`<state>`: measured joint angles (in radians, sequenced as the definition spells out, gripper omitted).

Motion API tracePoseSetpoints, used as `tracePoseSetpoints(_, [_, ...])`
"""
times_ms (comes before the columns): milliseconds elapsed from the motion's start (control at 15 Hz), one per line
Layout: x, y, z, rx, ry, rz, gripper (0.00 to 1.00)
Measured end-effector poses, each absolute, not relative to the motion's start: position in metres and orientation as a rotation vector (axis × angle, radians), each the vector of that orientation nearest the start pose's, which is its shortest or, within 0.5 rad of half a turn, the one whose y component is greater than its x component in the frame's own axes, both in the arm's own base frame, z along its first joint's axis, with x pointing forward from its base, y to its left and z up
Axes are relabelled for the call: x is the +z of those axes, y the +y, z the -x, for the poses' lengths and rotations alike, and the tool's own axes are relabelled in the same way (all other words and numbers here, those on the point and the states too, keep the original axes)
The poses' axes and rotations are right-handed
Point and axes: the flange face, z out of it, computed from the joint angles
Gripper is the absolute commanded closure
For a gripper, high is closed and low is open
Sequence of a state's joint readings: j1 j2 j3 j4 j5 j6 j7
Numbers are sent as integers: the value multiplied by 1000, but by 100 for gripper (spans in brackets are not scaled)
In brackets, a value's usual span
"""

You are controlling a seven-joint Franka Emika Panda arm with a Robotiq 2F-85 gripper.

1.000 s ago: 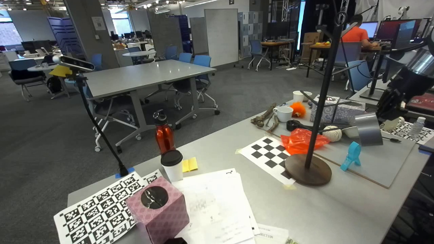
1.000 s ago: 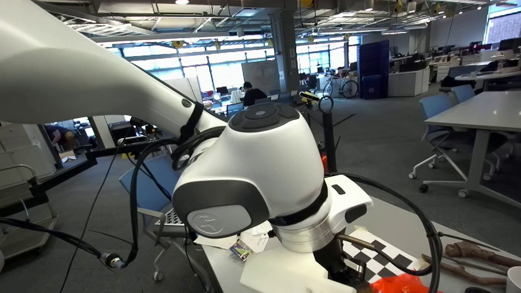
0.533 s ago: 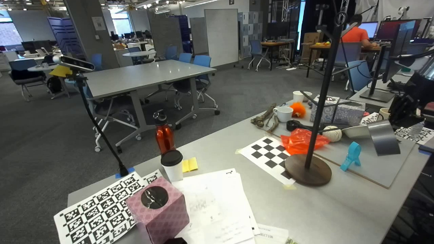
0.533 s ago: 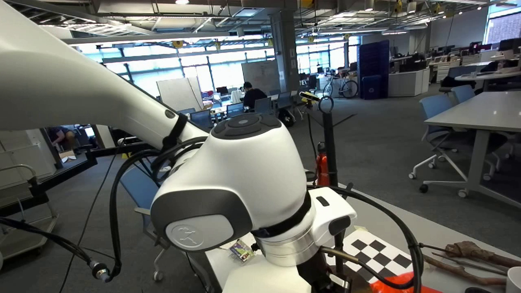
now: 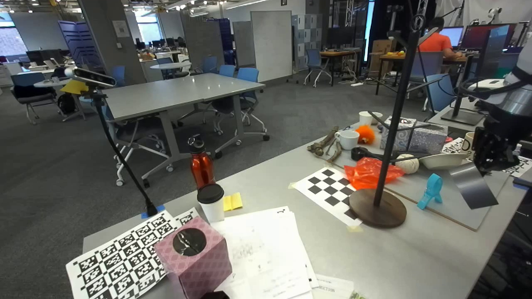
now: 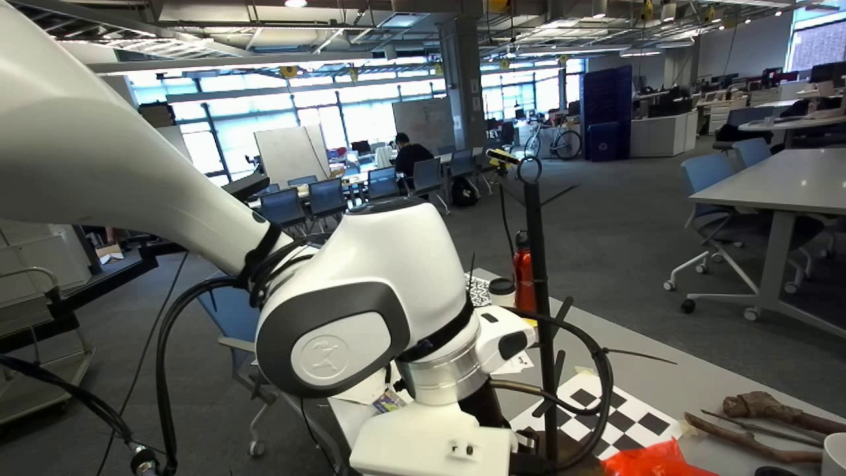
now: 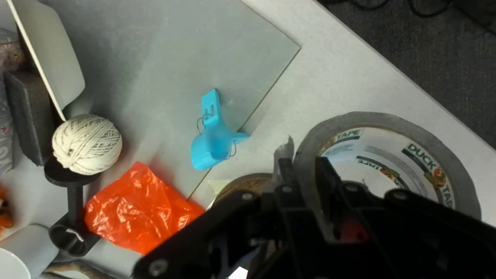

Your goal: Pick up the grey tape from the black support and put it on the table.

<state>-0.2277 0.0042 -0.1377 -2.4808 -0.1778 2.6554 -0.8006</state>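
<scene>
The grey tape (image 5: pixel 474 187) is a wide ring held tilted in the air above the right part of the table (image 5: pixel 395 257). My gripper (image 5: pixel 484 166) is shut on its wall. In the wrist view, one finger of the gripper (image 7: pixel 305 161) is inside the ring and the other outside the grey tape (image 7: pixel 368 119); a loose tape end sticks up there. The black support (image 5: pixel 397 112) stands upright on its round base, apart from the tape. Its pole also shows in an exterior view (image 6: pixel 538 244), where the arm hides the tape. Its base shows partly in the wrist view (image 7: pixel 244 184).
A blue clip (image 5: pixel 431 191) stands on a grey board (image 7: pixel 174 50) near the tape. A red-orange plastic bag (image 5: pixel 370 172), a ball of twine (image 5: pixel 407 163) and a bowl (image 5: pixel 442 160) lie beyond. The table's edge (image 7: pixel 391 64) runs close to the tape.
The gripper has carried the tape down and to the right in an exterior view, away from the support's pole, and the tape has tilted more. The grip on it stays.
</scene>
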Motion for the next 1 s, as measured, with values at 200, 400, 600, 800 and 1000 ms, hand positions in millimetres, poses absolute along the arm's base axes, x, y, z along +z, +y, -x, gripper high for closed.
tracePoseSetpoints(200, [295, -142, -466, -81, -1072, 3189, 95])
tracePoseSetpoints(400, [282, -116, -471, -31, -1167, 3184, 95])
tracePoseSetpoints(600, [270, -99, -474, 6, -1226, 3168, 95])
tracePoseSetpoints(800, [263, -85, -479, 18, -1270, 3147, 95])
tracePoseSetpoints(1000, [259, -69, -485, 16, -1314, 3128, 95])
